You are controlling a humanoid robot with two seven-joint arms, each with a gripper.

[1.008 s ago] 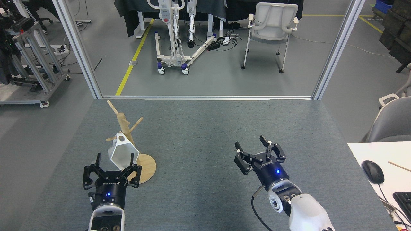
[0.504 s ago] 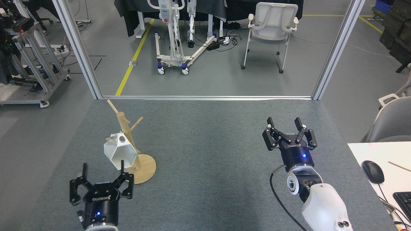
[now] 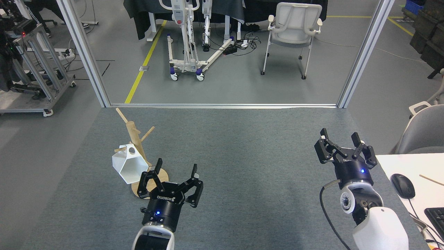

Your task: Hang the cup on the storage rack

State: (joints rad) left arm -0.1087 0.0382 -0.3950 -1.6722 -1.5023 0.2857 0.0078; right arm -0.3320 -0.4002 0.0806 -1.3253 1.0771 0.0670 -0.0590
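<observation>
One rack (image 3: 133, 139) stands near the left edge of the grey mat (image 3: 242, 146). One white cup (image 3: 129, 168) hangs on a peg by its handle, tipped with its mouth facing us. The left gripper (image 3: 176, 169) sits just right of the rack's round base, fingers wide apart, holding nothing. The mat between the two grippers is wide and bare. The right gripper (image 3: 340, 136) is near the mat's right edge, fingers apart too. One white desk (image 3: 392, 165) stands past that edge.
</observation>
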